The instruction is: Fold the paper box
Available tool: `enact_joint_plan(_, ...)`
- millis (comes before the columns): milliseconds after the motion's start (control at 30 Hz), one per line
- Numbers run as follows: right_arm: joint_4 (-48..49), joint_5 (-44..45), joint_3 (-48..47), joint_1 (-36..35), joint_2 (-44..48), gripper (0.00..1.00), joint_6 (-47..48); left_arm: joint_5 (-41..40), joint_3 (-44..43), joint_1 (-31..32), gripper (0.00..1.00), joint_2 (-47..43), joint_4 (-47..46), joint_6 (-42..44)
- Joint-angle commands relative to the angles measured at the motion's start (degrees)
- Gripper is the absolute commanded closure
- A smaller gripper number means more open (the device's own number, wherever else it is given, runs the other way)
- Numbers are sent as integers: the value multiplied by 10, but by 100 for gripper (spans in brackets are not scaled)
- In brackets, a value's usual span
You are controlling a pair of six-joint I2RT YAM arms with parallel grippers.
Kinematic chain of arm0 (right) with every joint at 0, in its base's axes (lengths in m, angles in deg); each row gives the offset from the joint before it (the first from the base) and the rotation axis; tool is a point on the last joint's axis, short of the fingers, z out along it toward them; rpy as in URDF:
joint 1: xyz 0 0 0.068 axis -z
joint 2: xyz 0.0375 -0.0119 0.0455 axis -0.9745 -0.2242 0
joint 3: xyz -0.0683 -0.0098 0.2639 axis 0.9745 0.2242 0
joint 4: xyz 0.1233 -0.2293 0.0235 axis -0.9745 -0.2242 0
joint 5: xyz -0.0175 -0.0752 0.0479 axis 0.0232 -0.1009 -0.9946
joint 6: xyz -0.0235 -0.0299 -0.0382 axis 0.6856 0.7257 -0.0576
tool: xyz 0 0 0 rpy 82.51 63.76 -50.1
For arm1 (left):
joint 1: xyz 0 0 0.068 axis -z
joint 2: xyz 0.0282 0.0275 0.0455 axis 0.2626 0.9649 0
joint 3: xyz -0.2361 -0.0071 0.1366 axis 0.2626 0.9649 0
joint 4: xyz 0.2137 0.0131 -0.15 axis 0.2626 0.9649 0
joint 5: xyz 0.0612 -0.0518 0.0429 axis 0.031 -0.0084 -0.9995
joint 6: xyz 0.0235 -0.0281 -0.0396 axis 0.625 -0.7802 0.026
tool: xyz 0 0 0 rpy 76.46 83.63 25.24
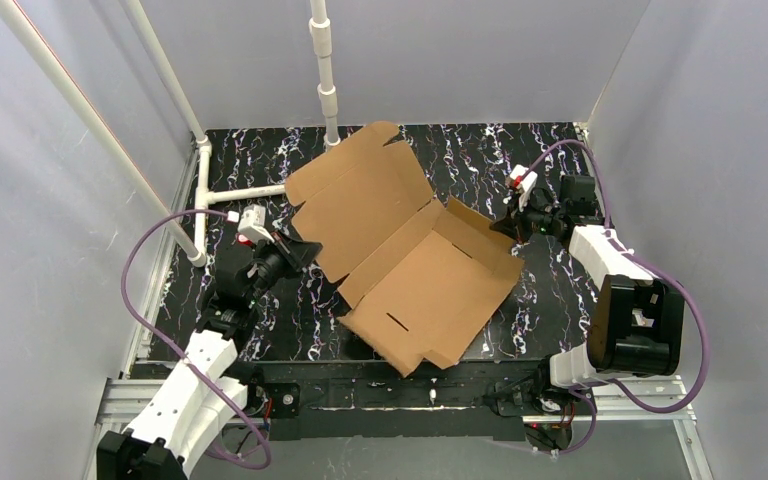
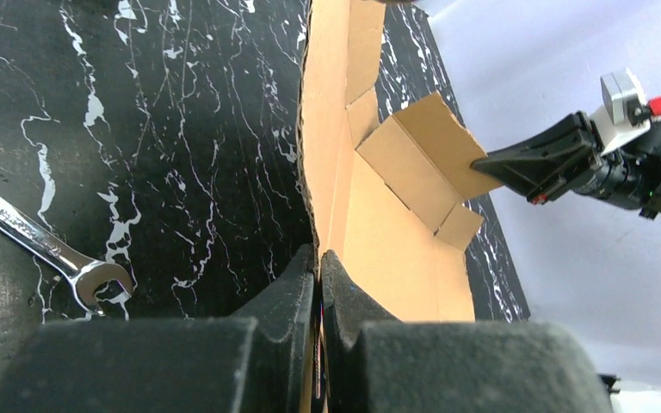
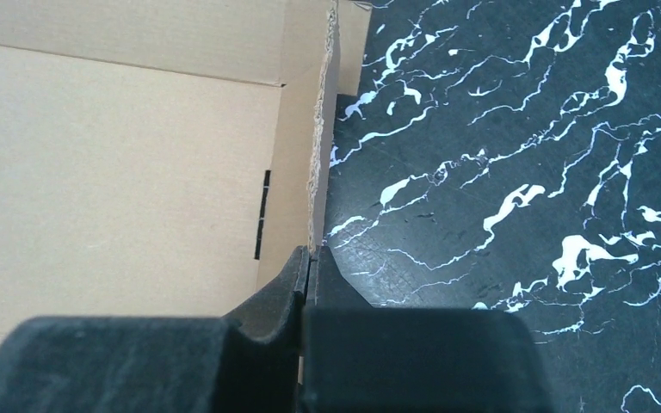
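At opposite edges you had left gripper (image 2: 318,258) and right gripper (image 3: 309,255) pinching the paper box (image 1: 410,255): probably light, stiff, crease-prone.

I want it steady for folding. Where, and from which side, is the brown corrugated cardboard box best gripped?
Pinch the brown corrugated cardboard box at its thin raised side flaps, from outside on each side: their edges stand clear of the black marbled table. The left gripper and right gripper are shut on such edges.
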Motion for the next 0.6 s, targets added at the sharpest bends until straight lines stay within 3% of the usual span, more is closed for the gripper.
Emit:
enact_joint_plan(0, -11, -37, 11, 3, 2, 99, 34, 29, 26, 17, 100, -48, -16, 36)
enact_joint_plan(300, 129, 108, 35, 2, -15, 98, -150, -3, 23, 64, 100, -65, -68, 124)
enact_joint_plan(467, 149, 145, 41, 2, -28, 88, -176, 0, 0, 90, 100, -23, -95, 172)
enact_joint_plan(567, 135, 124, 32, 2, -45, 81, -177, 1, -20, 115, 100, 4, -101, 211)
